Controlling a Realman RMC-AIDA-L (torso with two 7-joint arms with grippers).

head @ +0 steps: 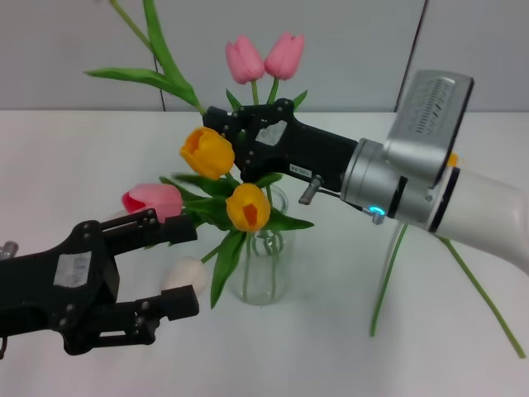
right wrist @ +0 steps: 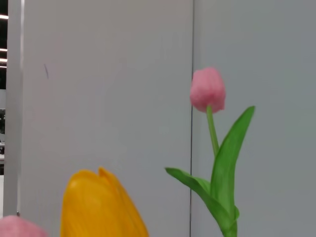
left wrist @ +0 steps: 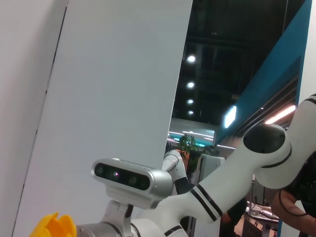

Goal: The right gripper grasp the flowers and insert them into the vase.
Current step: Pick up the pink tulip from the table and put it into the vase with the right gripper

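The left gripper [head: 169, 269] sits low at the left, jaws parted and holding nothing; just behind it a pink tulip [head: 154, 199] leans out. The vase [head: 266, 263] at centre holds several stems, two yellow tulips [head: 207, 152] and two pink ones [head: 266, 56] above its rim; more stems lie on the table [head: 397, 347] to the right. The right gripper [head: 240, 132] reaches in above the vase; whether it grips a stem I cannot tell. The flowers look light and springy; hold low on the stem, not the soft bud.
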